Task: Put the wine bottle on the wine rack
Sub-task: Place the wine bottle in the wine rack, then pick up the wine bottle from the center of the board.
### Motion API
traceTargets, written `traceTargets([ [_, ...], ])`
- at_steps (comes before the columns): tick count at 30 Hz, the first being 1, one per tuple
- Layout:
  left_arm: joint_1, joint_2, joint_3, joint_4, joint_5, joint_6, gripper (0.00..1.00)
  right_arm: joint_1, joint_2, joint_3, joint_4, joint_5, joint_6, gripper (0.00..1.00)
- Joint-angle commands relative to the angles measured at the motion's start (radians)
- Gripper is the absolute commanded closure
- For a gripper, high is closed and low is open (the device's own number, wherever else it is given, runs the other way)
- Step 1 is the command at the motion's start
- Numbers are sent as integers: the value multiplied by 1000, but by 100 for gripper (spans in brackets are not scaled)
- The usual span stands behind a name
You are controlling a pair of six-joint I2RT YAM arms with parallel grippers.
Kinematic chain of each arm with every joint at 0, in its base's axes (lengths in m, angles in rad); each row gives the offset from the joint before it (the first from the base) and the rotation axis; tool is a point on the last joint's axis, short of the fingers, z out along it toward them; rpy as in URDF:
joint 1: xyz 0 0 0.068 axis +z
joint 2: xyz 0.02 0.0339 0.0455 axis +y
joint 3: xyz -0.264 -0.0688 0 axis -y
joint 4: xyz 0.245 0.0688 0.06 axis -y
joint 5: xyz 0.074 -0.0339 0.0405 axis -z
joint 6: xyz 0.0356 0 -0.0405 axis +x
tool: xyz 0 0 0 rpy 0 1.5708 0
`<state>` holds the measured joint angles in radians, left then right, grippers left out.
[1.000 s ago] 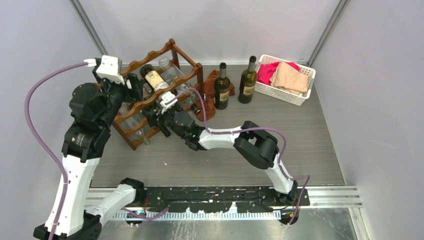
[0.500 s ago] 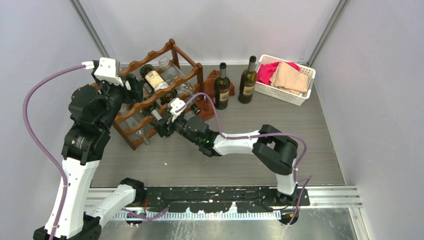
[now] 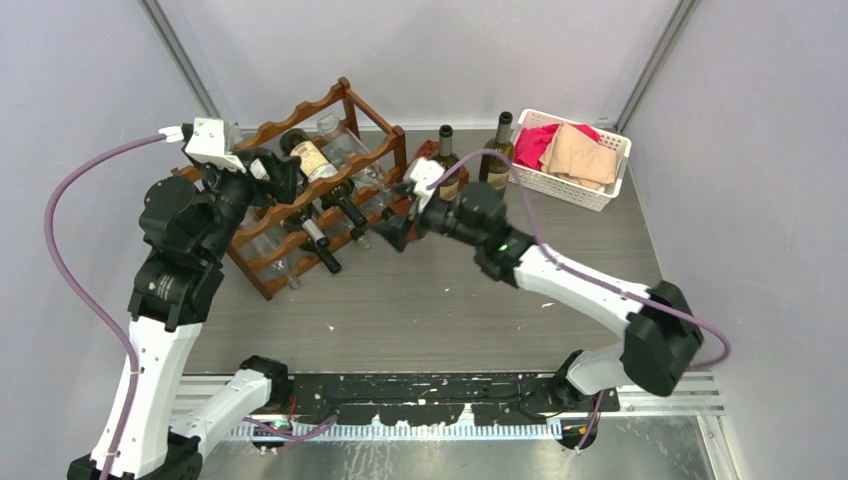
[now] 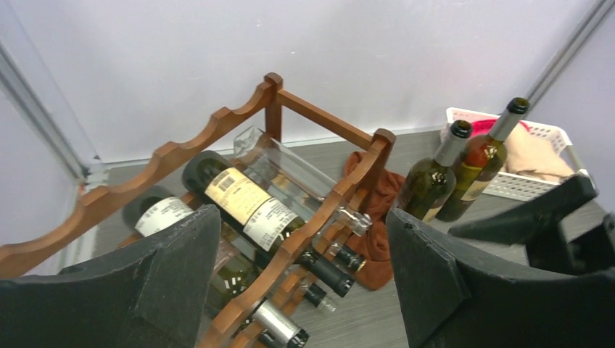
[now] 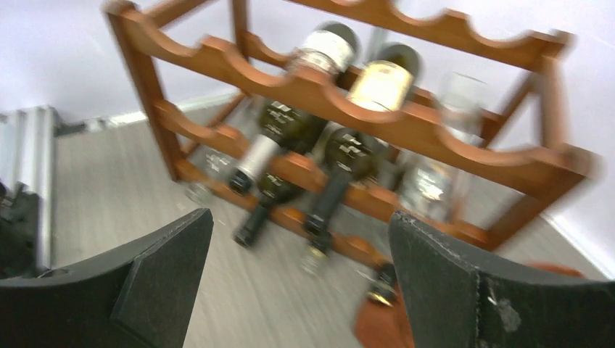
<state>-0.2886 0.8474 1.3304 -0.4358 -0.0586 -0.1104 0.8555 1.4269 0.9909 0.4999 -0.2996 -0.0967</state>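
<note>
Top view: wine rack point(image 3: 305, 107) sits upper left of centre, slanted on the grey table point(image 3: 450, 310).

Bottles lie across its tiers. A labelled bottle point(image 3: 306, 156) is on the top tier. Below it lies a dark wine bottle point(image 3: 318, 238), its neck poking out over the front rail toward the lower right. A second dark bottle point(image 3: 352, 213) lies just beside it.

Left gripper point(image 3: 278, 172) hangs over the rack's left end. In the wrist view its fingers point(image 4: 167, 275) stand wide apart, gripping nothing.

Right gripper point(image 3: 392, 228) is at frame centre, near the rack's right end. Its jaws are also wide apart and clear of the bottles. The right wrist view is blurred, with the rack filling the upper frame.

Two upright bottles point(image 3: 497, 152) stand at upper centre. A white basket point(image 3: 560, 188) holding cloths is to their right.
</note>
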Motion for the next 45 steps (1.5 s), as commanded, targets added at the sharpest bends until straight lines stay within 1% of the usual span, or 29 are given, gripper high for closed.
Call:
traceTargets([
  [1, -1, 14, -33, 125, 92, -92, 15, -123, -121, 135, -498, -122, -168, 1],
  [2, -1, 26, -36, 134, 117, -108, 14, -153, -131, 167, -583, -115, -205, 0],
  [4, -1, 53, -38, 156, 167, -138, 14, -214, -146, 225, -692, -79, -252, 0],
  [6, -1, 76, -52, 206, 221, -178, 14, -285, -153, 273, -748, -71, -265, 0],
  [8, -1, 97, -76, 264, 247, -221, 14, -347, -150, 319, -779, -52, -250, 0],
  [12, -1, 145, -107, 357, 283, -306, 16, -435, -94, 438, -869, -51, -202, 0],
  [16, -1, 198, -105, 398, 326, -376, 17, -474, 3, 588, -1021, -70, -204, 0],
  [19, -1, 235, -88, 381, 363, -403, 18, -482, 93, 676, -1078, -67, -204, 0],
  [24, -1, 272, -73, 350, 397, -405, 18, -482, 241, 842, -1163, -76, -175, 0],
  [26, -1, 281, -73, 353, 406, -407, 18, -483, 293, 896, -1177, -78, -160, 0],
  [29, -1, 286, -80, 356, 413, -408, 18, -478, 354, 942, -1152, -67, -147, 2],
  [31, -1, 285, -86, 358, 416, -406, 19, -472, 402, 983, -1141, -52, -138, 5],
  [33, -1, 282, -90, 353, 420, -400, 19, -469, 447, 1031, -1150, -52, -130, 11],
  [34, -1, 280, -91, 350, 421, -397, 19, -467, 463, 1046, -1150, -50, -128, 12],
  [45, -2, 258, -129, 342, 440, -403, 20, -460, 525, 1058, -1074, -35, -136, 24],
])
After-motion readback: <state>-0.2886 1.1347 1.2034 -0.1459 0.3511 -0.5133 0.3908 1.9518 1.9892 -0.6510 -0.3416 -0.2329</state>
